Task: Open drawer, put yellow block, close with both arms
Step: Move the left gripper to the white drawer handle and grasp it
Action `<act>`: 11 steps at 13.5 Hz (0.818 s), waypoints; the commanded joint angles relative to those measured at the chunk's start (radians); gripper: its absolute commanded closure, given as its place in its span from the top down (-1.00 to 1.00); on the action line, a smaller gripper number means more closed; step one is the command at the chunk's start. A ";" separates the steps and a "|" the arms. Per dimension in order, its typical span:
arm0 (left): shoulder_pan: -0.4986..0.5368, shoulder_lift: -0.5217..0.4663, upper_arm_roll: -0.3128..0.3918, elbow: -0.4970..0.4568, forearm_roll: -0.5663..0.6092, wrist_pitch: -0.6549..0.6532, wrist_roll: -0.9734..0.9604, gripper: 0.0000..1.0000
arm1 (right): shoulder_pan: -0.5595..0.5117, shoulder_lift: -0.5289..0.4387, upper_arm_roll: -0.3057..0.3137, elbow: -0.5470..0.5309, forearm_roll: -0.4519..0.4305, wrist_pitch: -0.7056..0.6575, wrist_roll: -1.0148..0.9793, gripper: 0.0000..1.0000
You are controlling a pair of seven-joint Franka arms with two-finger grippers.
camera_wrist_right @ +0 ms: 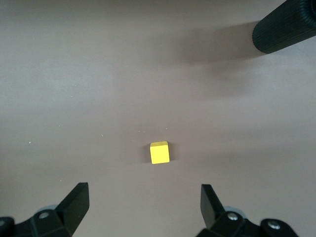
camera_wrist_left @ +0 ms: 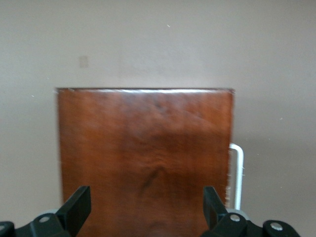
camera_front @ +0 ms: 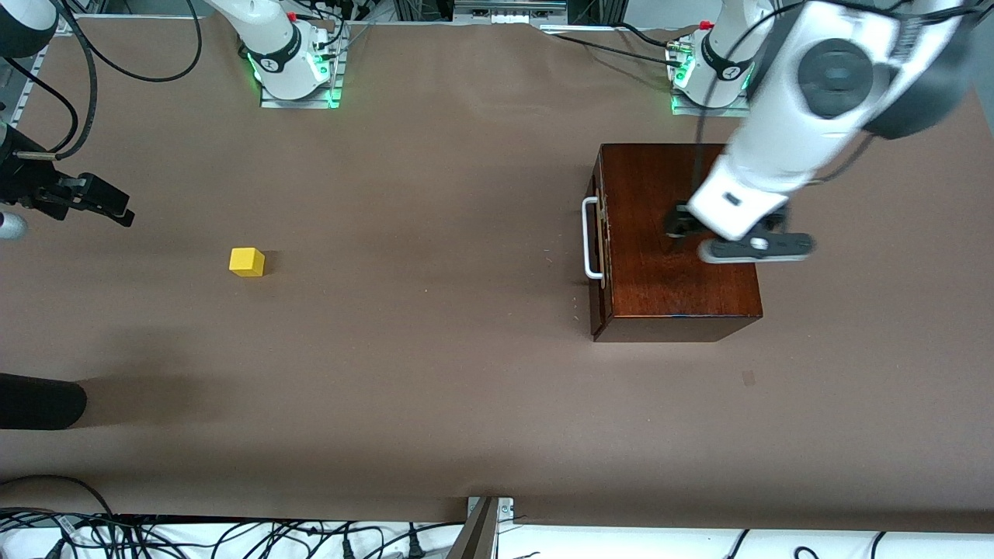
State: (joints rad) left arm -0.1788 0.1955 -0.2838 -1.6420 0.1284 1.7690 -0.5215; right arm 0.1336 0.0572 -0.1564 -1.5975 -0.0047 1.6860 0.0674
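The dark-brown wooden box stands toward the left arm's end of the table. Its drawer is shut, and the white bar handle faces the table's middle. My left gripper is open and empty, up in the air over the box top; the handle shows beside the box. The yellow block lies on the table toward the right arm's end. My right gripper is open and empty above the table beside the block. In the right wrist view the block lies ahead of the open fingers.
The table is covered in brown paper. A black ribbed cylinder juts in at the right arm's end, nearer the front camera than the block; it also shows in the right wrist view. Cables lie along the front edge.
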 commanded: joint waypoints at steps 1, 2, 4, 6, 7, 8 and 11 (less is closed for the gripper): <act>-0.111 0.051 0.006 0.018 0.053 -0.013 -0.096 1.00 | -0.005 0.007 0.005 0.019 -0.009 -0.008 0.006 1.00; -0.146 0.074 0.006 0.021 0.057 -0.017 -0.156 1.00 | -0.005 0.006 0.005 0.019 -0.009 -0.009 0.006 1.00; -0.242 0.122 0.006 0.024 0.143 -0.022 -0.240 1.00 | -0.005 0.006 0.005 0.019 -0.006 -0.008 0.006 1.00; -0.333 0.174 0.006 0.028 0.224 -0.028 -0.372 1.00 | -0.005 0.006 0.005 0.019 -0.005 -0.008 0.008 1.00; -0.364 0.208 0.006 0.034 0.244 -0.026 -0.418 1.00 | -0.006 0.006 0.005 0.019 -0.006 -0.008 0.005 1.00; -0.384 0.244 0.008 0.060 0.261 -0.026 -0.432 1.00 | -0.006 0.006 0.005 0.019 -0.011 -0.012 0.002 1.00; -0.413 0.367 0.011 0.186 0.263 -0.039 -0.442 1.00 | -0.009 0.010 0.005 0.019 -0.009 0.001 0.006 1.00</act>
State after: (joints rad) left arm -0.5811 0.4673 -0.2858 -1.5830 0.3674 1.7659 -0.9611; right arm 0.1335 0.0576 -0.1565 -1.5974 -0.0048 1.6872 0.0674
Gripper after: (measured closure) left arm 0.000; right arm 0.000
